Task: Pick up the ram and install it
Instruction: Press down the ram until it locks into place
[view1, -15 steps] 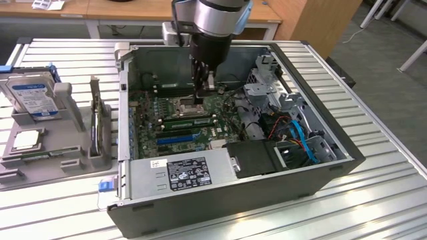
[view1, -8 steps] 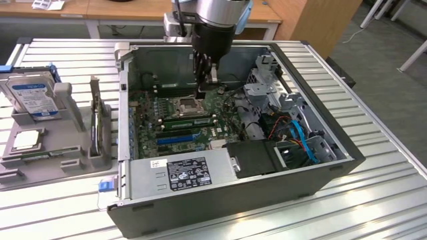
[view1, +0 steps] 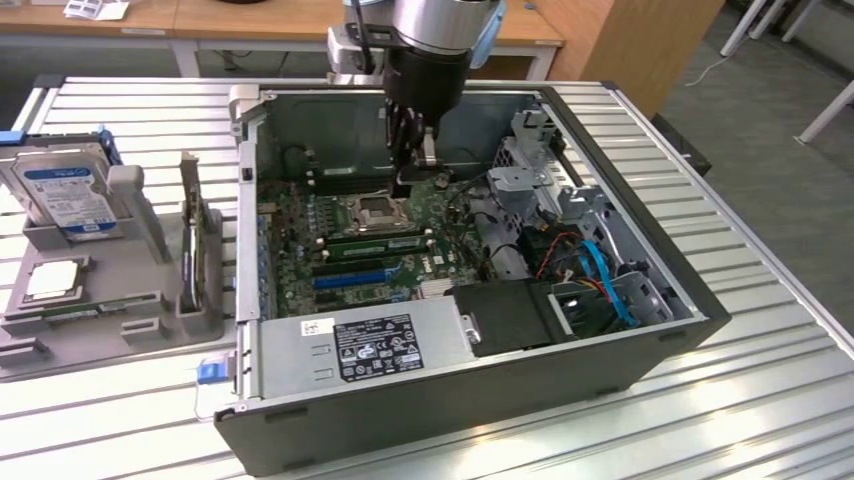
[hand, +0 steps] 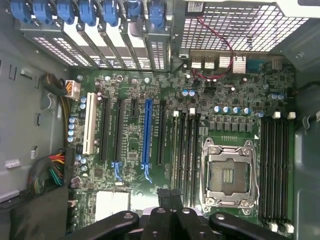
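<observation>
Inside open case (view1: 641, 270), upright claw (view1: 414, 182) closed.

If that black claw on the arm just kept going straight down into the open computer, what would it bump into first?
Most likely the green motherboard, near the memory slots beside the empty processor socket. The gripper hangs shut and points down over that spot, with nothing visible in between. Depth is hard to judge, so the exact slot is uncertain.

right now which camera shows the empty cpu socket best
The wrist view: the cpu socket lies open below it, frame and contact pad plain. In the exterior view the cpu socket is small and slanted, just beside the shut gripper.
</observation>
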